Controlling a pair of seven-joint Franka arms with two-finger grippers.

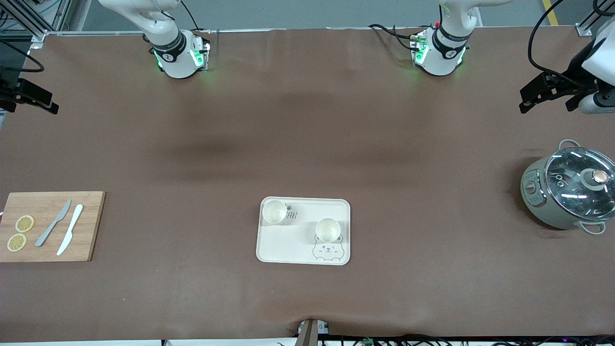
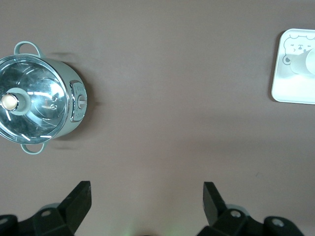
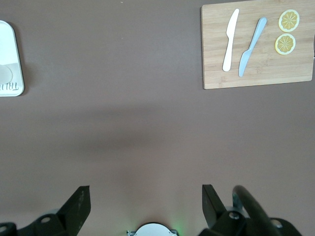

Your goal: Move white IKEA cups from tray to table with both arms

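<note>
Matte brown table (image 1: 307, 144) carried a glossy rounded-rectangle tray (image 1: 288, 247) mid-table. Bamboo board (image 1: 48, 226) lay toward the right arm's end, glass-lidded pot (image 1: 569, 192) toward the left arm's. Both smooth tapered cups (image 1: 274, 212) (image 1: 328, 229) stood on the tray, apart. Left gripper (image 2: 146, 196) and right gripper (image 3: 146, 196) hung over bare table, jaws wide, empty, partly cropped.

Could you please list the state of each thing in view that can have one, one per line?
Left gripper: jaws open, empty, over the table near the pot.
Right gripper: jaws open, empty, at the right arm's end.
Cup: upright on the tray, empty.
Second cup: upright on the tray, empty.
Pot: glass lid on.
Knives: lying flat on the cutting board.
</note>
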